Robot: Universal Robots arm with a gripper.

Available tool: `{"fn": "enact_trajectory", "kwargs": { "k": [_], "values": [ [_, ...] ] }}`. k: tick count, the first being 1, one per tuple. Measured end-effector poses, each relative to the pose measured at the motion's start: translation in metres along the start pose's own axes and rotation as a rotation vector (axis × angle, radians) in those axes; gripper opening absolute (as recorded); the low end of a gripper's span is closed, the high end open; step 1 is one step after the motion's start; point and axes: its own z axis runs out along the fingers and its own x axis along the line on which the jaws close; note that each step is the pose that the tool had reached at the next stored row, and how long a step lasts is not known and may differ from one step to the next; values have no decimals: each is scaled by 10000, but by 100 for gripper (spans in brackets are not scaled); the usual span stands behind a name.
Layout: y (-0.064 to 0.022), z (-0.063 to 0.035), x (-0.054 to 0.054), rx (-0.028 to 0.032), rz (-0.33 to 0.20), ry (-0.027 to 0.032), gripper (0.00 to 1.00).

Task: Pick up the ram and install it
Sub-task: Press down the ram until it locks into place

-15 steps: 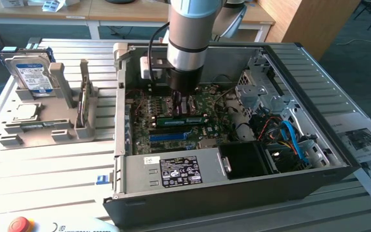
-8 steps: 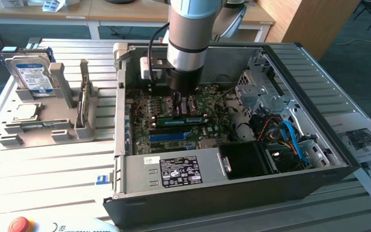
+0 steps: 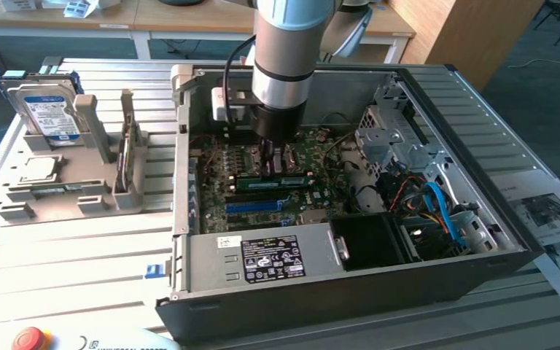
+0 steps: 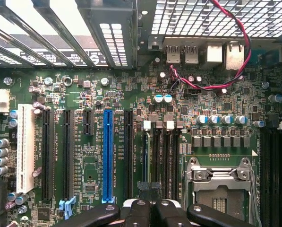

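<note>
End effector [image 3: 272,154] closed, low inside the computer case [image 3: 475,219] over the motherboard [image 4: 84,156]; the ram [image 3: 275,178] lies in the slots just beneath it, apparently seated, grip unclear.

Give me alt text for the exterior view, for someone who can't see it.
A robot arm reaches down into an open computer case, its gripper shut just above the green motherboard. On the exterior view's left, a grey holder carries a blue-labelled hard drive and a small silver processor chip.
</note>
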Motion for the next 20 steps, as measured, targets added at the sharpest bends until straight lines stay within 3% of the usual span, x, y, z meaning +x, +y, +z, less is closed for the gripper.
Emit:
{"fn": "enact_trajectory", "kwargs": {
  "k": [20],
  "values": [
    [-1, 43, 1, 0, 0, -2, 11]
  ]
}}
